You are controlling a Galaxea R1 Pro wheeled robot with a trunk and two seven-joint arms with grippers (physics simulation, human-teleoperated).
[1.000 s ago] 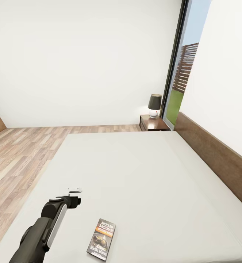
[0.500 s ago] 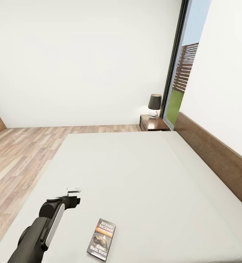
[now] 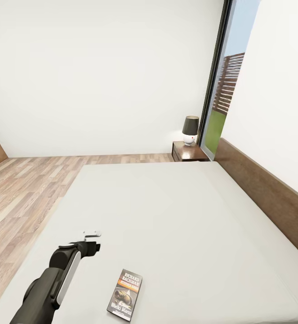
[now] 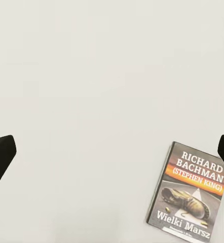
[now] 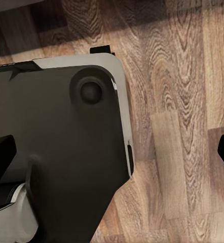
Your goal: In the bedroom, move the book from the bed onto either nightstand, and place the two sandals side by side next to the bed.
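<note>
Grey bed (image 3: 175, 216), orange-banded dark book (image 3: 125, 294)

Left arm (image 3: 50, 283) reaches forward, its tool (image 4: 112, 152) spread wide and empty; right tool (image 5: 112, 152) apparently likewise parted.

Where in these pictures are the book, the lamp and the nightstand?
book (image 3: 125, 294): head view, middle of its front cover.
lamp (image 3: 190, 124): head view, on its dark shade.
nightstand (image 3: 190, 152): head view, on its wooden top, just below the lamp's base.
</note>
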